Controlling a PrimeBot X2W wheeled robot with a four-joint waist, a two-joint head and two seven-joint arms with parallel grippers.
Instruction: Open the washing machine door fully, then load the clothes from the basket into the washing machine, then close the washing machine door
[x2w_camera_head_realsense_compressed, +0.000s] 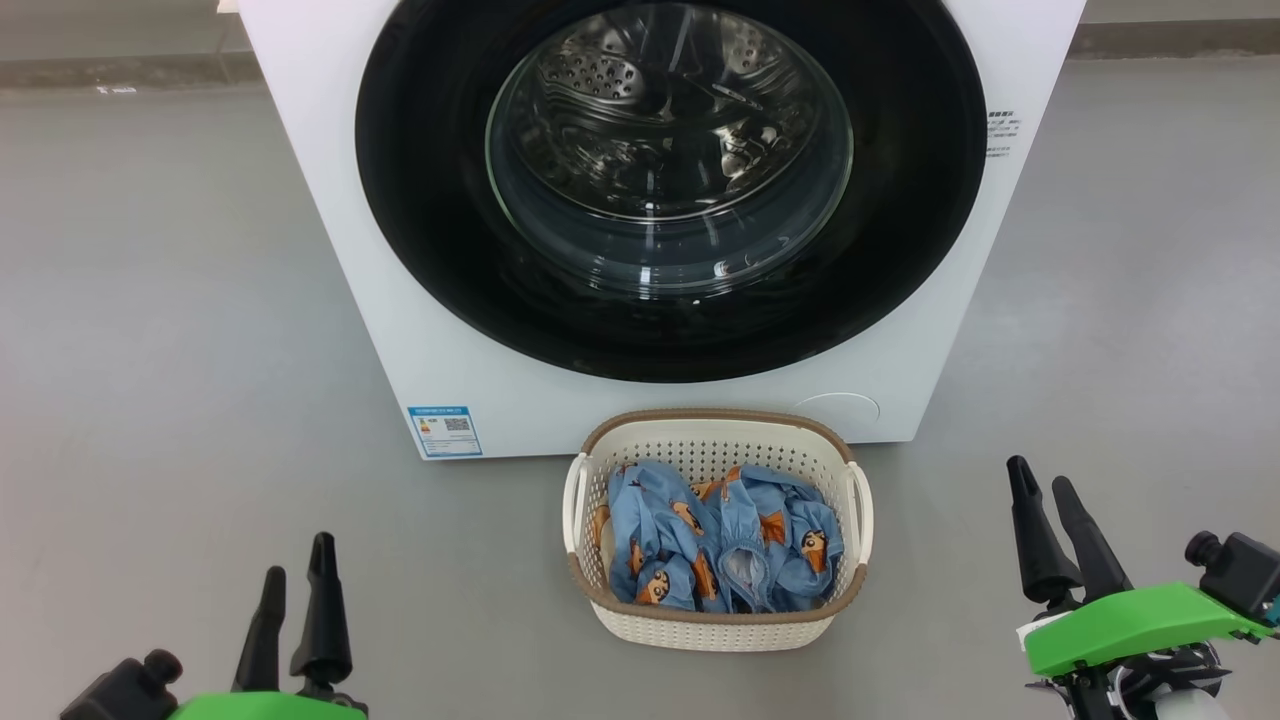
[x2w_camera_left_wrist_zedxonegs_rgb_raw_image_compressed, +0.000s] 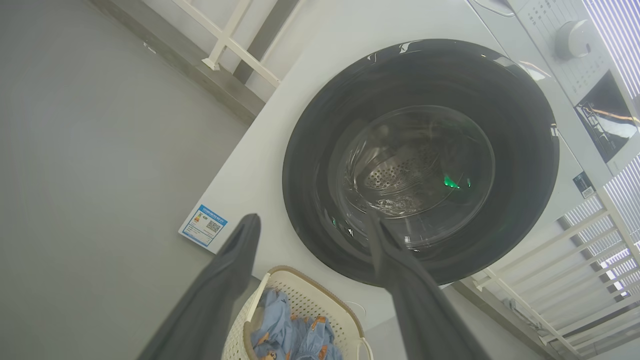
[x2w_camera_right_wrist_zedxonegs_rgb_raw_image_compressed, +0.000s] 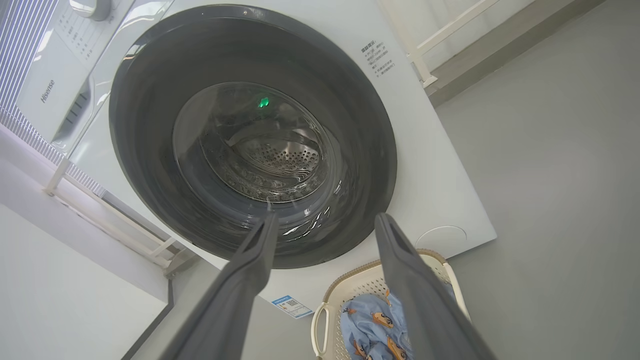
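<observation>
The white washing machine (x2w_camera_head_realsense_compressed: 330, 250) stands ahead with its round black-rimmed door (x2w_camera_head_realsense_compressed: 670, 190) shut flat against the front; the steel drum shows through the glass. On the floor right before it sits the cream basket (x2w_camera_head_realsense_compressed: 716, 622), holding the light blue clothes (x2w_camera_head_realsense_compressed: 720, 550) with orange figures. My left gripper (x2w_camera_head_realsense_compressed: 297, 580) hangs open at the lower left, well left of the basket, empty. Off to the basket's right my right gripper (x2w_camera_head_realsense_compressed: 1042, 488) is open and empty too. The door (x2w_camera_left_wrist_zedxonegs_rgb_raw_image_compressed: 420, 160) (x2w_camera_right_wrist_zedxonegs_rgb_raw_image_compressed: 250, 135) and basket (x2w_camera_left_wrist_zedxonegs_rgb_raw_image_compressed: 305, 300) (x2w_camera_right_wrist_zedxonegs_rgb_raw_image_compressed: 327, 312) also appear in both wrist views.
Grey floor (x2w_camera_head_realsense_compressed: 150, 350) lies on both sides of the machine. A blue label sticker (x2w_camera_head_realsense_compressed: 445, 431) marks its lower left corner. White railing (x2w_camera_left_wrist_zedxonegs_rgb_raw_image_compressed: 240, 50) and a skirting strip run behind the machine. The control panel with a dial (x2w_camera_left_wrist_zedxonegs_rgb_raw_image_compressed: 572, 39) is at its top.
</observation>
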